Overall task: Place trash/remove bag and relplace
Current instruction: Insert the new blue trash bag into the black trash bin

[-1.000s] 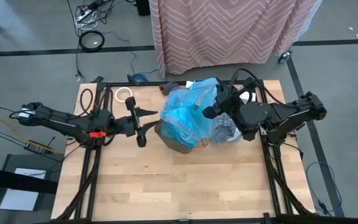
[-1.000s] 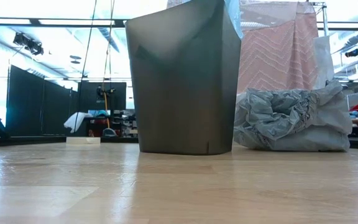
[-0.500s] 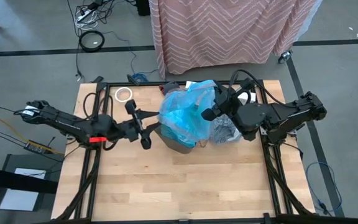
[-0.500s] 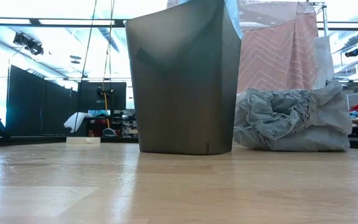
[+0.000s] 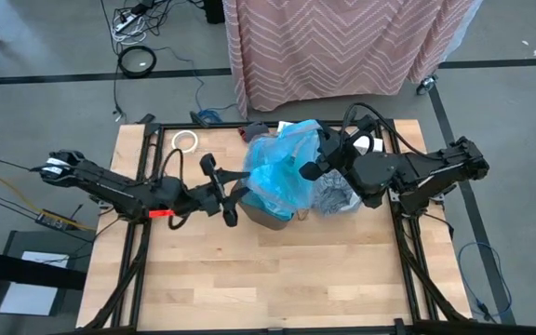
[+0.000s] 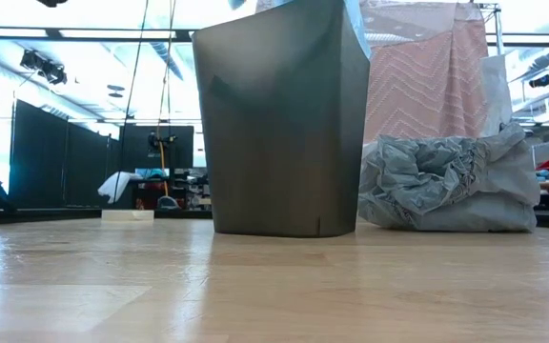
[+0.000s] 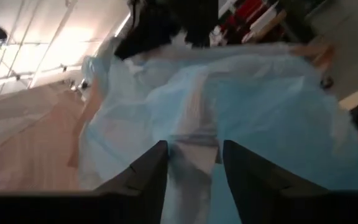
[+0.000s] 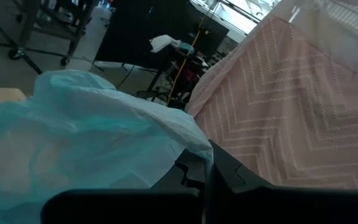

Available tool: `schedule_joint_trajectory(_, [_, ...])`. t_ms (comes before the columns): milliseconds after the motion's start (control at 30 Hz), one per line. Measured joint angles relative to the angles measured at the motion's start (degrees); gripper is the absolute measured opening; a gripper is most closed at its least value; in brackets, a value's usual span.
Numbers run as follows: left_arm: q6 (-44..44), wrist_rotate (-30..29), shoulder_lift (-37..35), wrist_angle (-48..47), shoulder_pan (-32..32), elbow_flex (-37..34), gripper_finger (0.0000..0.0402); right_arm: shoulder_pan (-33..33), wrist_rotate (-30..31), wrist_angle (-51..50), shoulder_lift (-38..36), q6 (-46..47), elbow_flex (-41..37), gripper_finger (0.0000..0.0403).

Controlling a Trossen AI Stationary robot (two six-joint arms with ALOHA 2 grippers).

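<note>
Fitting blue bag [image 5: 282,172] over the dark grey bin [image 6: 284,124]: thin, light, slippery film, crumples easily, so pinch it at the rim edge. Right gripper [image 5: 316,166] is clamped tight on bag's edge. Left gripper [image 7: 191,165] has jaws apart w/ film between, not pinched. Old grey liner [image 6: 451,186], wrinkly & soft, sits just beside the bin.

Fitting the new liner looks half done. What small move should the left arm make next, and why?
Probably ease the open left pincer forward and close on the bright blue plastic bag: the film lies just ahead of its fingers, while the shut right pincer pinches the far edge.
</note>
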Motion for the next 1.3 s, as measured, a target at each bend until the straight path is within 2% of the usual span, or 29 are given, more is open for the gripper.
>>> schedule_joint_trajectory(100, [0.3,-3.7,0.8,-1.6,0.0,1.5,0.0131,0.0,0.0,-0.2,0.0,0.0,0.0,0.0])
schedule_joint_trajectory(300, [0.3,-9.2,-0.3,-7.2,-0.4,2.8,0.002,0.0,1.8,-3.4,0.0,2.6,0.0,0.0])
schedule_joint_trajectory(333, [0.2,-10.2,-0.8,-8.7,-0.6,2.8,0.0011,0.0,1.8,-5.0,0.0,4.3,0.0,0.0])
schedule_joint_trajectory(500, [0.2,-18.2,-3.1,-17.9,-2.4,2.9,0.0006,0.0,1.2,-11.9,0.0,12.7,0.0,0.0])
schedule_joint_trajectory(700, [0.2,-27.3,-6.6,-22.7,-6.4,2.9,0.0004,-0.6,-7.4,-16.7,0.0,22.8,0.0,0.0])
schedule_joint_trajectory(800, [-0.2,-30.9,-7.8,-24.7,-8.3,2.8,0.0004,-1.1,-8.4,-20.7,0.0,27.1,0.0,0.0])
schedule_joint_trajectory(967, [-2.2,-34.6,-8.1,-30.2,-10.9,2.8,0.0004,-2.3,-8.4,-27.5,0.0,35.5,-0.2,0.0])
schedule_joint_trajectory(1300, [-5.9,-36.5,-8.2,-35.6,-11.7,2.8,0.0004,-9.0,-11.2,-28.2,0.1,42.5,-8.3,0.0])
